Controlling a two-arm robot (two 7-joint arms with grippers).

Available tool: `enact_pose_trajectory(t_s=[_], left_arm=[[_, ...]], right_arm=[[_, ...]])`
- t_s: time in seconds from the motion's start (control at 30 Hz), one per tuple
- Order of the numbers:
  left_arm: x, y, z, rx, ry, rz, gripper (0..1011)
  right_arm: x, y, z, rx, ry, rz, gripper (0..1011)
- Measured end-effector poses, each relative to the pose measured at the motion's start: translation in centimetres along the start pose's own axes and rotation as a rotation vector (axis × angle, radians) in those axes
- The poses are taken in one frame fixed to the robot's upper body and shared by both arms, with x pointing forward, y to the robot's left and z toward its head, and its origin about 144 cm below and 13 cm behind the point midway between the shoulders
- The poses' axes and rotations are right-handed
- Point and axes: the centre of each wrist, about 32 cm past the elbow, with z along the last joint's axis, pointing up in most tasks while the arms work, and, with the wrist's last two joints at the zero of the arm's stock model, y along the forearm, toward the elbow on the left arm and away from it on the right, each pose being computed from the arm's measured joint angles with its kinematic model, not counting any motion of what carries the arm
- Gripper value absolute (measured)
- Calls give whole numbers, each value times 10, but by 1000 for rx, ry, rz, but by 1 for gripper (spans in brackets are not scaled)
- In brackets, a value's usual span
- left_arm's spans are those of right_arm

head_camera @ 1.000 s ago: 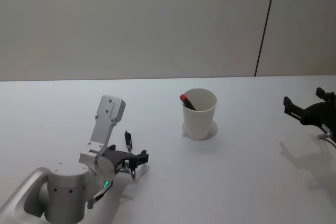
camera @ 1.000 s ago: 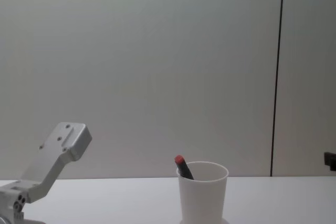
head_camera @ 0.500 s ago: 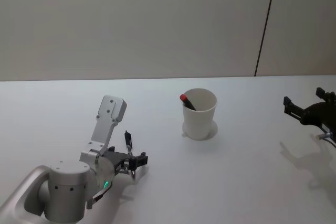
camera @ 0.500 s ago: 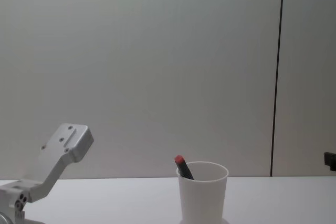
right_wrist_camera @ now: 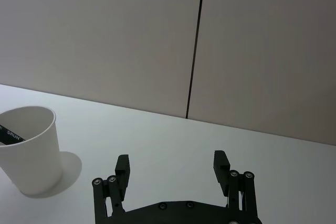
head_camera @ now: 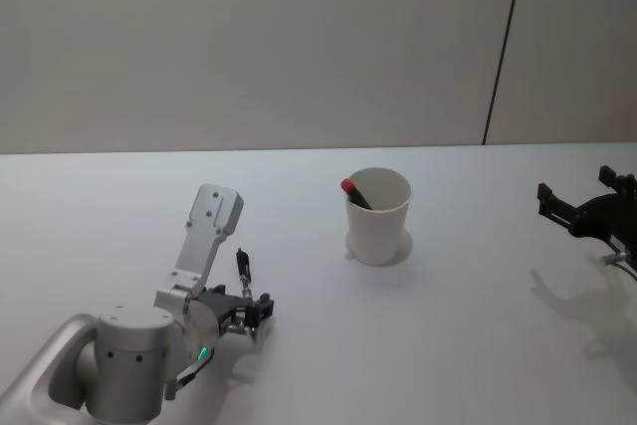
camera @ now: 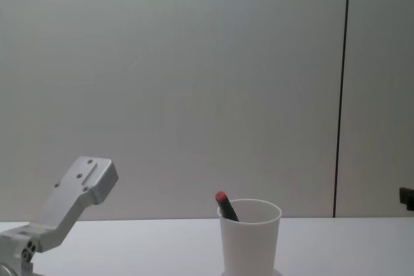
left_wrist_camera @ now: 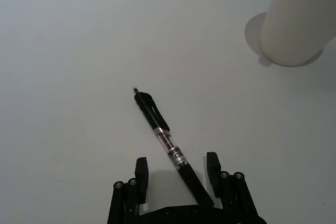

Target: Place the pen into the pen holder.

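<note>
A black pen lies flat on the white table, left of the pen holder. My left gripper is open, low over the pen's near end, which sits between the fingers without being clamped. The pen holder is a white paper cup standing upright at the table's middle. A dark pen with a red end leans inside it. My right gripper hangs open and empty at the far right.
The white table stretches bare around the cup. A grey wall with a dark vertical seam stands behind it. The left arm's silver link rises above the pen.
My left arm has shifted slightly, with its gripper drawing a little nearer the table's front edge over the pen. The pen, the cup and the right arm have not moved.
</note>
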Motion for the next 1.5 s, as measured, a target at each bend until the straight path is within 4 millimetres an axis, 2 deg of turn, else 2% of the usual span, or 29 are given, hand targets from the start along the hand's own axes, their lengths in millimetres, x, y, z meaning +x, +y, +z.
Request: enact_pose_trajectory(t_s=[0.37,0.6,1.0,1.5], left_arm=[[-3,-1,-1,30,-8,-3,400],[-5,-1,-1,36,-10,-3,211],[-6,-2,-4,37,-10,3,138],[-1,5,-7,-37,-27,41,136]], right_arm=[[0,0,0,0,0,0,1001],[0,0,0,0,0,0,1001],[0,0,0,0,0,0,1002],[0,0,0,0,0,0,1002]])
